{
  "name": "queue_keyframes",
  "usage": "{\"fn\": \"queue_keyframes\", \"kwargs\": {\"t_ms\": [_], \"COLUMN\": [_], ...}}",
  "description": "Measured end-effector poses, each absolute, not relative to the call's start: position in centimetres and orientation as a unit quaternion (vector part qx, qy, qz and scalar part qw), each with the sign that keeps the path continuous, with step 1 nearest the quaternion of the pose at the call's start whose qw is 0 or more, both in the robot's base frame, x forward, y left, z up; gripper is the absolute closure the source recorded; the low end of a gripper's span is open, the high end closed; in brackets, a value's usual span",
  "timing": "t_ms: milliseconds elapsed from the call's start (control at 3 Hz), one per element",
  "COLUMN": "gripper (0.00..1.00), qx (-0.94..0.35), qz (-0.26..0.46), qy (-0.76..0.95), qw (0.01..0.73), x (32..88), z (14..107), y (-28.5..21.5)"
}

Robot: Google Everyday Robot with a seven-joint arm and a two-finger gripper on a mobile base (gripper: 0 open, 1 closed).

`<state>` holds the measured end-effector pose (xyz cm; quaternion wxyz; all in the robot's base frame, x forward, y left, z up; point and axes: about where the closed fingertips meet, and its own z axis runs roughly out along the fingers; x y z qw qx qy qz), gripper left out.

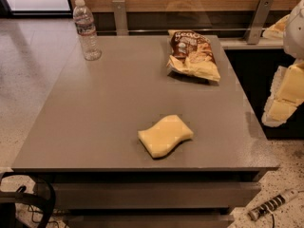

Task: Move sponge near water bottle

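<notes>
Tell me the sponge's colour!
The sponge is pale yellow in the camera view; the gripper hangs beyond the table's right edge.

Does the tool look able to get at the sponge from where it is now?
Probably yes. The tool hangs past the right edge of the table, and the sponge lies alone near the front edge. The chip bag and water bottle sit farther back, so nothing stands between them.

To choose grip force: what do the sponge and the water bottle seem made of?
The sponge: probably soft foam, matte pale yellow, thick, wavy-edged. The water bottle: seemingly clear plastic, with a see-through ribbed body and white cap. The gripper hangs beyond the right side of the table.
</notes>
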<state>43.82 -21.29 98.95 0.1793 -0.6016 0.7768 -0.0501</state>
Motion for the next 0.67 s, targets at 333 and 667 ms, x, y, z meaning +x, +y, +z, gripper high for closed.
{"fn": "queue_keyframes", "kwargs": {"t_ms": [333, 667], "gripper": [0.0, 0.0], "qx": [-0.602, -0.601], "qz": [-0.05, -0.037], "qy": [0.777, 0.775], "qw": [0.181, 0.192], "x": [43.85, 44.12], "z": [99.0, 98.63], "y": [-21.26, -20.87]}}
